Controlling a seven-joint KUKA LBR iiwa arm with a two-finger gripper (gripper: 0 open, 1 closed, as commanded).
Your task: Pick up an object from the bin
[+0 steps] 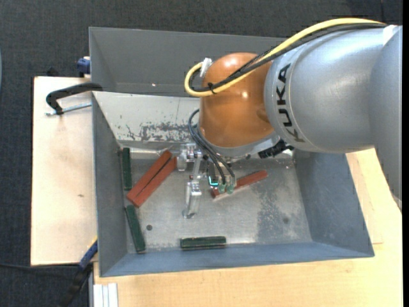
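My gripper (204, 194) hangs low over the middle of the bin floor, under the arm's orange cover. It is open, with bare floor between the fingers. One silver finger (191, 200) points down at the floor. A thin red stick (246, 180) lies just to the right, its left end close beside the other finger. To the left a thicker orange-red block (151, 176) lies slanted, apart from the gripper.
Three dark green sticks lie near the walls: one upright by the left wall (126, 167), one at the front left corner (134, 229), one along the front wall (202, 242). The arm covers the back right of the bin.
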